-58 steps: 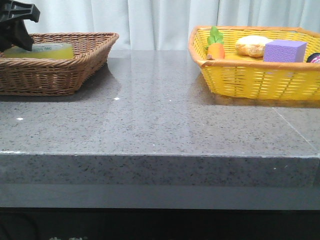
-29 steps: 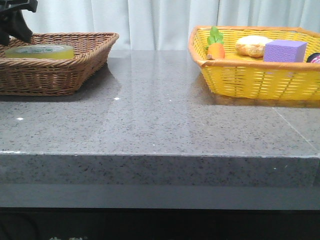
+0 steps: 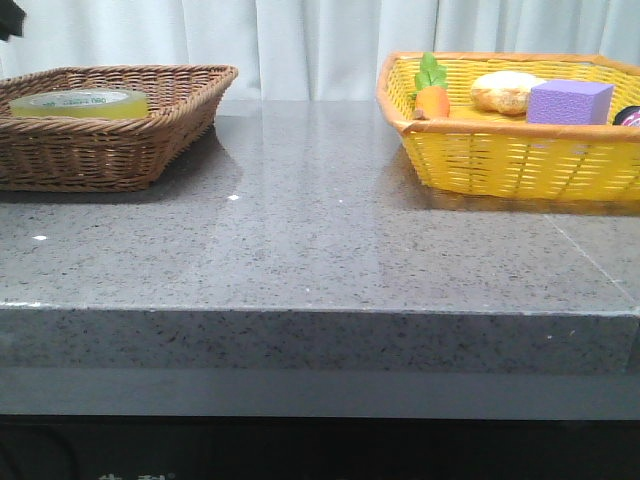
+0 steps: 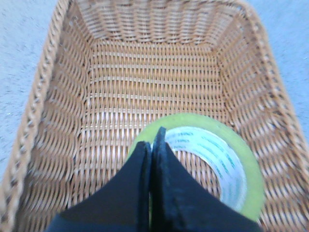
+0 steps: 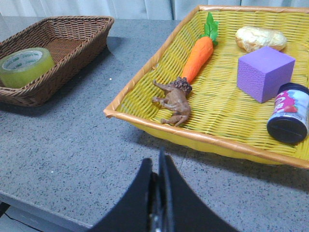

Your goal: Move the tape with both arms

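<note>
1. The tape point(image 3: 80, 102) lies flat in the brown basket point(image 3: 150, 150) on the left side of the table point(image 3: 320, 260). In the front view only its upper edge and part of its yellow side show above the basket rim.
2. Left wrist view: the tape point(image 4: 212, 164) rests on the basket floor point(image 4: 154, 82) near one corner, its core opening facing up, green lettering visible on the white inner ring.
3. Left gripper point(image 4: 151, 145): fingers pressed together, nothing between them. It hangs above the basket; the fingertips overlap the near edge of the roll in the picture. No contact with the tape can be made out.
4. Front view: only a small dark part of the left arm point(image 3: 8, 18) shows at the upper left corner, above and apart from the basket.
5. Right gripper point(image 5: 158, 159): fingers closed against each other, holding nothing. It sits over bare table, just in front of the yellow basket point(image 5: 145, 121).
6. The tape point(image 5: 25, 66) is well apart from the right gripper, across the table in the brown basket point(image 5: 72, 48).
7. Yellow basket contents: carrot point(image 5: 198, 53), toy lion point(image 5: 175, 101), purple block point(image 5: 264, 72), bread roll point(image 5: 259, 38), and a small jar point(image 5: 288, 118) lying on its side.
</note>
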Controlling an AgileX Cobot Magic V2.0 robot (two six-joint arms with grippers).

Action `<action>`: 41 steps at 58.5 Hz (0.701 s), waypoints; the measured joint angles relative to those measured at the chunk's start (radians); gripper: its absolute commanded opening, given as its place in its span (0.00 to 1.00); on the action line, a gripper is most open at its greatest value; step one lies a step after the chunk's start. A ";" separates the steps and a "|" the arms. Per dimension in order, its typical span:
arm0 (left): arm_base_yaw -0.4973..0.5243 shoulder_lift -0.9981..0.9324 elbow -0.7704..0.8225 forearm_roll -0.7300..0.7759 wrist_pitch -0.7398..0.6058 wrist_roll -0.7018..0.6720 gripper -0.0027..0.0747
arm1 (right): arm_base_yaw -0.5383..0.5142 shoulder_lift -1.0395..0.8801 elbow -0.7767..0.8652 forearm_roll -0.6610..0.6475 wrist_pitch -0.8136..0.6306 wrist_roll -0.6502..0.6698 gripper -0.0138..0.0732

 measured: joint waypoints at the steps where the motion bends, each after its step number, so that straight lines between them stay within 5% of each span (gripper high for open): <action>1: 0.000 -0.019 0.015 0.000 0.000 0.000 0.01 | 0.000 0.000 0.000 0.000 0.000 0.000 0.06; 41: 0.000 -0.873 0.611 -0.002 -0.012 0.000 0.01 | 0.000 0.000 0.000 0.001 0.000 0.000 0.06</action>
